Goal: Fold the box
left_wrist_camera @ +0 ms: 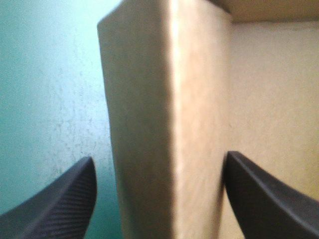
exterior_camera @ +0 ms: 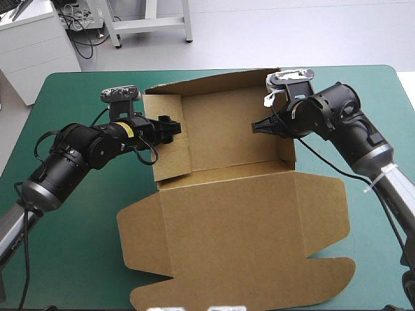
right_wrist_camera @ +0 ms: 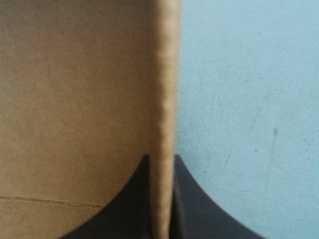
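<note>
Raising and tucking the side walls is, in my judgement, the step in hand. High view: the box is sitting in the upper centre of the frame on the teal-green cover. Its back and side walls are standing, and its lid is lying flat across the lower centre. The left gripper is reaching in from the left of the frame to the left wall. The right gripper is meeting the right wall from the right of the frame. Left wrist view: the black fingers are standing wide apart and straddling the thick, seemingly doubled wall. The cover is showing outside one finger and the box's inner face beyond the other; I cannot tell whether either finger is touching the board. Right wrist view: the fingers are all but closed and pinching the thin wall edge between them, with brown board on one side and the cover on the other. Next move, as a judgement: the right side is looking secured. The left gripper is probably needing to close on its wall, or press the fold over and down, while the right is steadying the box against sliding.
</note>
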Controlling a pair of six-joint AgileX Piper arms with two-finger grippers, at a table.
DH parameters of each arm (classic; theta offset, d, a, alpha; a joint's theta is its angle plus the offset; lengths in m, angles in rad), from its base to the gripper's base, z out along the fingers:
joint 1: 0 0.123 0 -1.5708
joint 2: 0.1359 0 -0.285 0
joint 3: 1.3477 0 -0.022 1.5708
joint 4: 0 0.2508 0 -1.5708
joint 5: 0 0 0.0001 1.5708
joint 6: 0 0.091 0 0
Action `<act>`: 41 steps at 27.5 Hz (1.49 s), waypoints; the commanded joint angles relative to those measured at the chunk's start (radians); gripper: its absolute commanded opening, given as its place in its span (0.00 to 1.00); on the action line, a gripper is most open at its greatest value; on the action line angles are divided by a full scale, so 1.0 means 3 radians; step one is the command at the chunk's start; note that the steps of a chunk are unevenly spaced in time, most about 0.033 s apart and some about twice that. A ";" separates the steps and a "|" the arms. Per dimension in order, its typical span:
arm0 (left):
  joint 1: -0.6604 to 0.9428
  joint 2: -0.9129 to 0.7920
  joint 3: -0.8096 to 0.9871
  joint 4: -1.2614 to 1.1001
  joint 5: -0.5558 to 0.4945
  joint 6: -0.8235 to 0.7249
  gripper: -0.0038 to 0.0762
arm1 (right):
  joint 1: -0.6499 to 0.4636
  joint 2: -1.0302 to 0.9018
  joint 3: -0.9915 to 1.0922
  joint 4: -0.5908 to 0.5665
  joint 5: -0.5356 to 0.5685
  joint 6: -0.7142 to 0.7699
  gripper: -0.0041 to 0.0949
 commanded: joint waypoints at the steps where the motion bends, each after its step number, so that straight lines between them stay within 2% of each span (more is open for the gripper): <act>1: -0.0022 -0.0111 -0.0126 -0.0033 -0.0265 -0.0052 0.80 | 0.0012 -0.0153 -0.0104 -0.0009 -0.0189 -0.0005 0.04; 3: -0.0022 -0.0111 -0.0211 -0.0038 -0.0218 -0.0052 0.80 | 0.0012 -0.0127 -0.0104 -0.0053 -0.0238 -0.0005 0.04; 7: -0.0022 -0.0123 -0.0707 -0.0012 0.0663 0.0055 0.79 | 0.0005 0.0065 -0.0104 -0.0308 -0.0380 0.0193 0.04; 9: -0.0022 -0.0161 -0.0800 -0.0012 0.0766 0.0063 0.79 | 0.0005 0.0099 -0.0104 -0.0371 -0.0441 0.0268 0.04; 15: -0.0022 -0.0455 -0.0807 -0.0033 0.0740 0.0063 0.79 | -0.0037 0.0137 -0.0104 -0.0442 -0.0539 0.0341 0.04; 27: -0.0022 -0.0275 -0.0781 -0.0003 0.0809 0.0217 0.79 | -0.0148 0.0137 -0.0395 0.0053 -0.0434 0.0137 0.04; 32: -0.0022 -0.0073 -0.0764 0.0002 0.0594 0.0225 0.79 | -0.0148 0.0137 -0.0499 0.0212 -0.0366 0.0011 0.04; 41: -0.0022 0.0115 -0.0771 0.0028 0.0273 0.0378 0.79 | -0.0148 0.0137 -0.0493 0.0220 -0.0304 -0.0038 0.04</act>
